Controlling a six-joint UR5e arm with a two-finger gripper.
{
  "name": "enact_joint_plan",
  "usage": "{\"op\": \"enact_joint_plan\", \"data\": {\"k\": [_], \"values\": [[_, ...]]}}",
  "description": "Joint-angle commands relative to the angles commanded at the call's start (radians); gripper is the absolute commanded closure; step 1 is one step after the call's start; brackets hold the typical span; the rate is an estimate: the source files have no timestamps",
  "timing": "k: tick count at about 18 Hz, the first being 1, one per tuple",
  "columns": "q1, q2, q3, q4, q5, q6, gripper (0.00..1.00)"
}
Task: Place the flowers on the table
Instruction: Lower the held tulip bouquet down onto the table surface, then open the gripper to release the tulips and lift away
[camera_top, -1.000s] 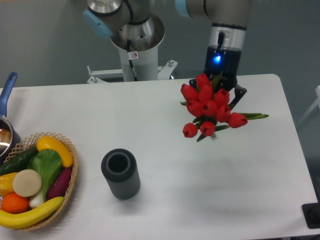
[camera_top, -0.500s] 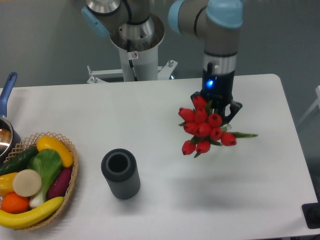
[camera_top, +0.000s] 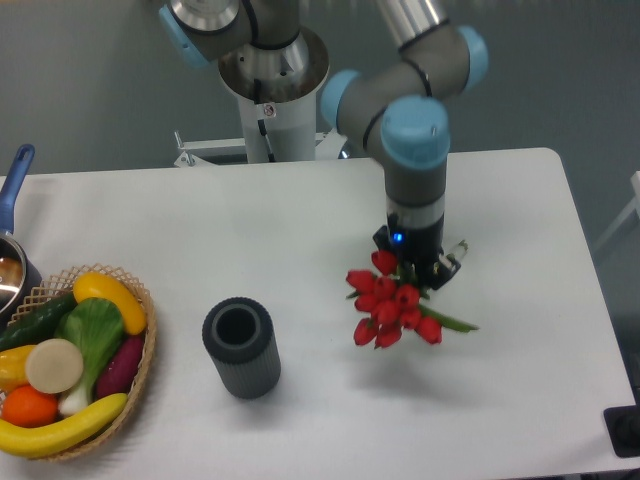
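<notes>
Item: flowers (camera_top: 392, 305), red tulip bunch, stems pinched in the jaws, held low over the worktop (camera_top: 300, 230), right of centre. Risk: blooms crushed if lowered head-first; bunch could roll once released.

White table (camera_top: 300, 220) with basket (camera_top: 140, 385), dark cylinder (camera_top: 241, 348)

Red tulip bunch (camera_top: 390, 305) low over white table (camera_top: 300, 230).
</notes>
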Motion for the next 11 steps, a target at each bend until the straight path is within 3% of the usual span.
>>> {"op": "enact_joint_plan", "data": {"k": [3, 5, 7, 11], "values": [[-0.02, -0.04, 0.015, 0.0, 0.017, -0.002, 0.67], [-0.02, -0.033, 0.023, -0.001, 0.014, -0.002, 0.6], [-0.019, -0.022, 0.025, 0.003, 0.01, 0.0, 0.0], [-0.028, 0.049, 0.018, 0.005, -0.016, -0.017, 0.0]]}}
